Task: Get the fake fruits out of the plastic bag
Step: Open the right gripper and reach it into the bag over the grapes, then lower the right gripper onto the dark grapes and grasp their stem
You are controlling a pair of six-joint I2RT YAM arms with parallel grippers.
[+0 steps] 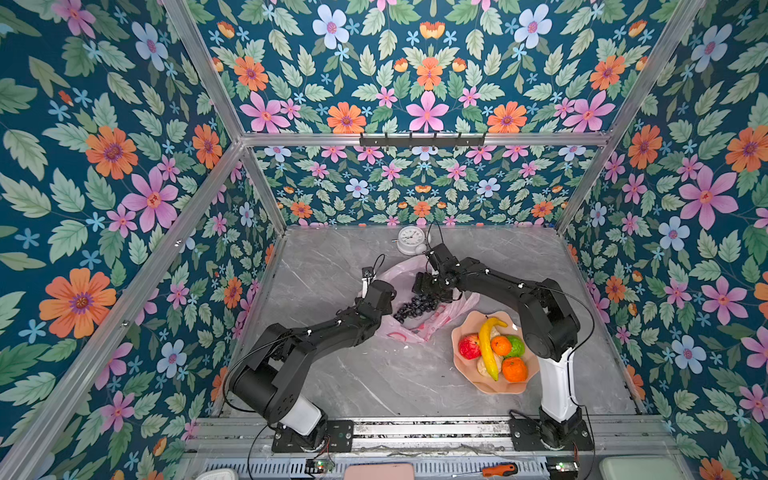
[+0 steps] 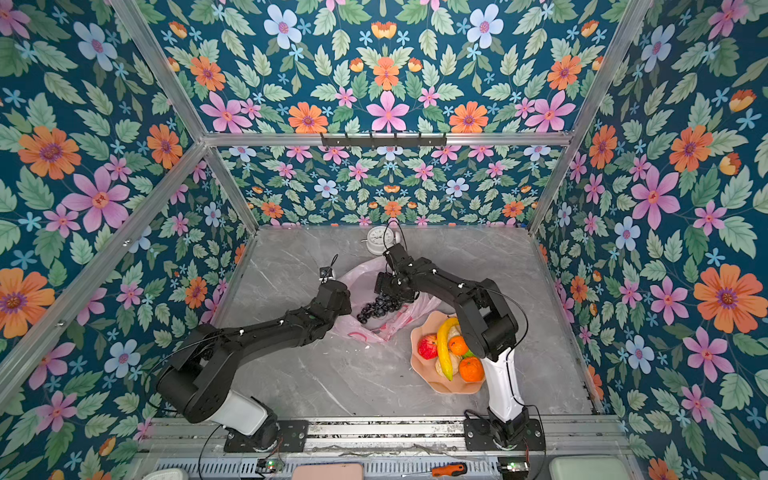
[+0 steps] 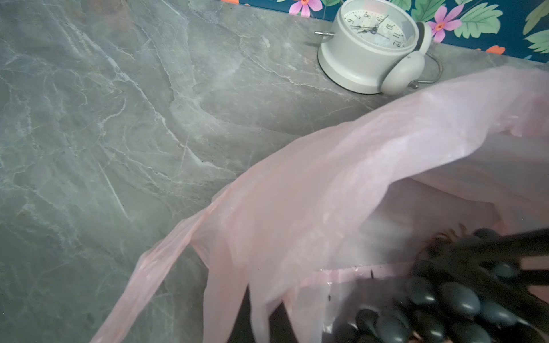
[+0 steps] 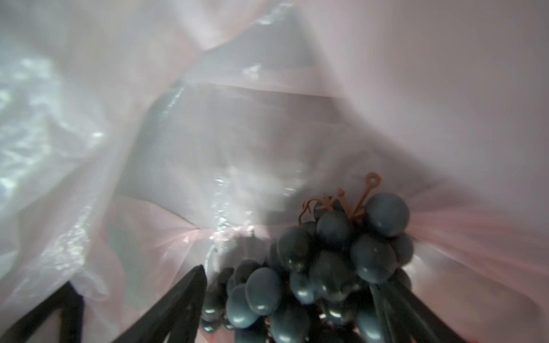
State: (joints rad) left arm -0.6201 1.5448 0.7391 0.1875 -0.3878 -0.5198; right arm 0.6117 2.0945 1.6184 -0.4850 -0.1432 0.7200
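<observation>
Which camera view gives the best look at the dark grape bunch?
The right wrist view: the grape bunch fills the foreground, single grapes and brown stem distinct. Both top views show it small, in the open plastic bag. The left wrist view catches only a blurred part.

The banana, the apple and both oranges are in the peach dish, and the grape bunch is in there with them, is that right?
Not quite. The banana, the apple and both oranges are in the peach dish, but the grape bunch is not. Both top views show it lying in the pink bag, apart from the dish.
</observation>
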